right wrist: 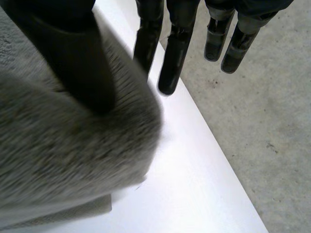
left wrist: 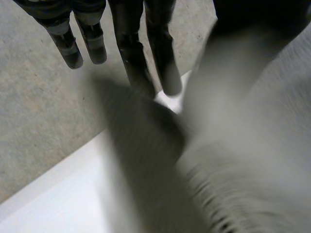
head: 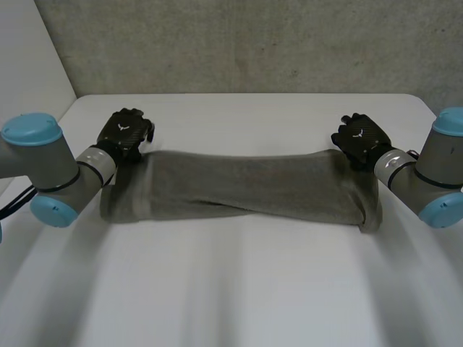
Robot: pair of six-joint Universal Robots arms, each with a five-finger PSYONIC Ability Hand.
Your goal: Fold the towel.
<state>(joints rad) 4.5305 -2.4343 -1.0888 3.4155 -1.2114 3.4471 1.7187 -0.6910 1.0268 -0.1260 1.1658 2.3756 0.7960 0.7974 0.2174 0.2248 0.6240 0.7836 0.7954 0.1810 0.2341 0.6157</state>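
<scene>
Grey towel (head: 239, 184) lies as a long doubled band across the middle of the white counter (head: 239, 289). The left hand (head: 124, 134) sits at its far-left corner and the right hand (head: 359, 137) at its far-right corner. Left wrist view: fingers (left wrist: 165, 63) straight, grasping nothing, with counter showing between them and the towel. Right wrist view: fingers (right wrist: 172, 58) likewise straight, thumb (right wrist: 77, 63) resting on the towel, apparently released. For the next fold, each hand should probably pinch both layers together at its corner, keeping the edges aligned.
</scene>
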